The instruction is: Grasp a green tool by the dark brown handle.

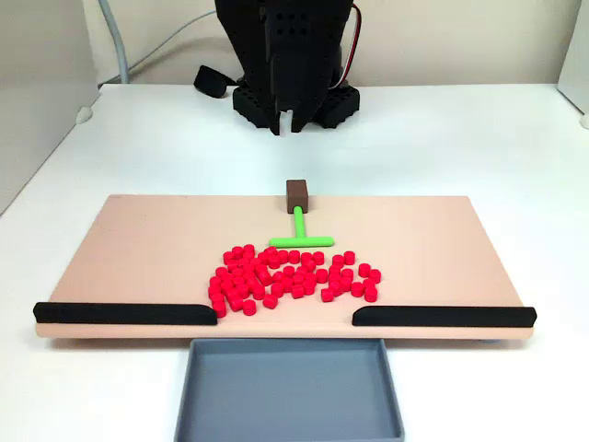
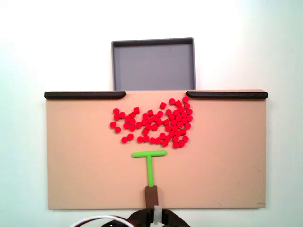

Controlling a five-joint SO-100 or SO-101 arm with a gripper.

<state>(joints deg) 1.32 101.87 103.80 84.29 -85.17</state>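
Observation:
The green tool (image 1: 300,230) lies flat on the tan board (image 1: 138,249), crossbar toward the red cylinders. Its dark brown handle (image 1: 296,194) sits at the board's far edge. In the other fixed view the green tool (image 2: 150,168) points down the picture to the dark brown handle (image 2: 151,195). My black gripper (image 1: 286,123) hangs beyond the board, behind the handle, apart from it, fingers down and together with only a narrow slit at the tips, holding nothing. From above, the gripper (image 2: 155,215) shows at the bottom edge just past the handle.
Dozens of small red cylinders (image 1: 290,274) are piled in front of the crossbar. Two long black strips (image 1: 124,313) (image 1: 444,316) line the board's near edge with a gap between them. A grey tray (image 1: 290,391) lies beyond that gap. Cables trail behind the arm base.

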